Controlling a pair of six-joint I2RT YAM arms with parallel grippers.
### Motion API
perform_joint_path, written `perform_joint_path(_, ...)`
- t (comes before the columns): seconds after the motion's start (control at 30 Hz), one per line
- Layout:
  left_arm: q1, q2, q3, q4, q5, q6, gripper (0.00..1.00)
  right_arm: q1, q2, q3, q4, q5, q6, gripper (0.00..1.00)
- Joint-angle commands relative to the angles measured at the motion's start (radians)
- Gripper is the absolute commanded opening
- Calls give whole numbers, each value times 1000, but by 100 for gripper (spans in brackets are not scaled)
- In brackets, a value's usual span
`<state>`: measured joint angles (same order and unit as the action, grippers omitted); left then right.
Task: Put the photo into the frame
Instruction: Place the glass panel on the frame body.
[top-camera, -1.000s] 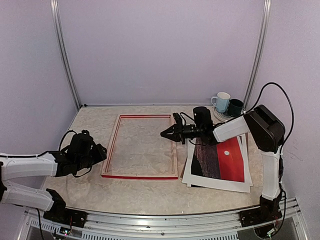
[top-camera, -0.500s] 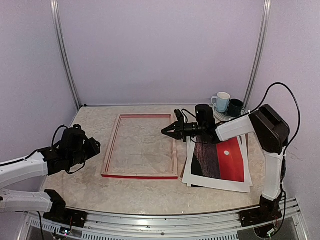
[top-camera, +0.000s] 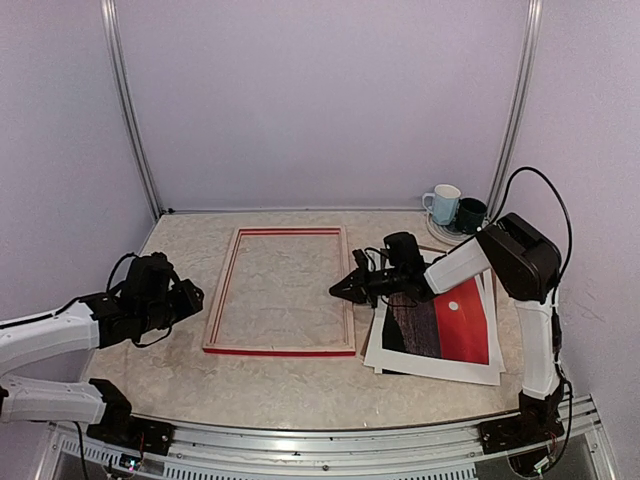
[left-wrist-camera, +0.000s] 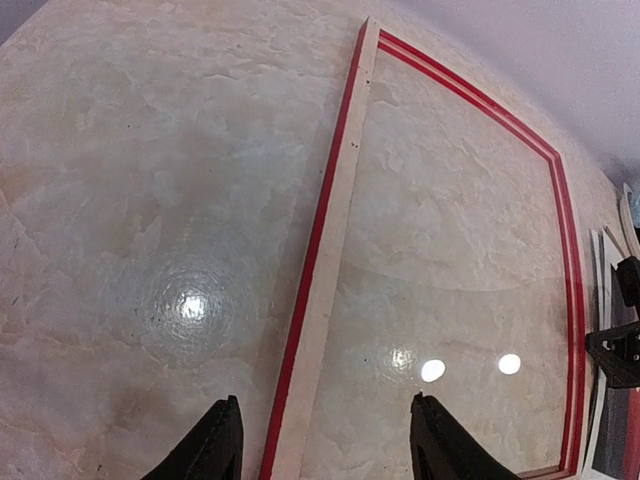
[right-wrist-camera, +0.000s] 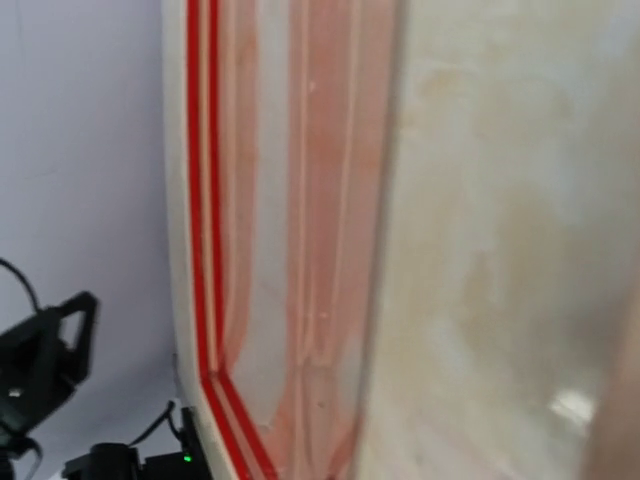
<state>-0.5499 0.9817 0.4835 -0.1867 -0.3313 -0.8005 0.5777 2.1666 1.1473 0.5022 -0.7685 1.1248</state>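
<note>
The frame (top-camera: 280, 350) lies flat on the marble table, with thin red edges and pale wood on its back; its left rail (left-wrist-camera: 335, 200) runs up the left wrist view. My left gripper (top-camera: 193, 297) hovers open just left of that rail, its fingertips (left-wrist-camera: 215, 445) straddling the rail's near end. The photo (top-camera: 450, 320), a red sunset with a small white sun, lies face up to the right of the frame. My right gripper (top-camera: 345, 288) is shut, low at the frame's right rail (right-wrist-camera: 200, 200), between frame and photo. The right wrist view does not show its own fingers.
A pale mug (top-camera: 443, 203) and a dark green mug (top-camera: 471, 214) stand at the back right corner. More sheets lie stacked under the photo. Metal posts rise at the back corners, with walls close on both sides.
My right gripper has dropped lower and come nearer, down to the frame's right rail. The left arm drew back a little to the left, then held still.
</note>
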Motion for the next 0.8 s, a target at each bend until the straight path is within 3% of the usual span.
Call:
perform_joint_path(0.0, 11, 51, -6, 60, 73, -3, 57, -7, 3, 17, 101, 0, 49, 0)
perform_joint_path(0.23, 11, 70, -22, 92, 83, -21, 57, -12, -17, 60, 207, -65, 162, 0)
perform_joint_path(0.37, 11, 67, -22, 91, 85, -28, 57, -12, -57, 96, 390, -97, 251, 0)
perform_joint_path(0.47, 11, 48, -28, 93, 80, -30, 57, -20, -90, 108, 494, -99, 226, 0)
perform_joint_path(0.6, 11, 25, -34, 87, 59, -34, 57, -36, -55, 68, 334, -64, 131, 0)
perform_joint_path(0.77, 16, 42, -29, 86, 39, -48, 57, -50, 54, -32, 364, -36, 205, 0)
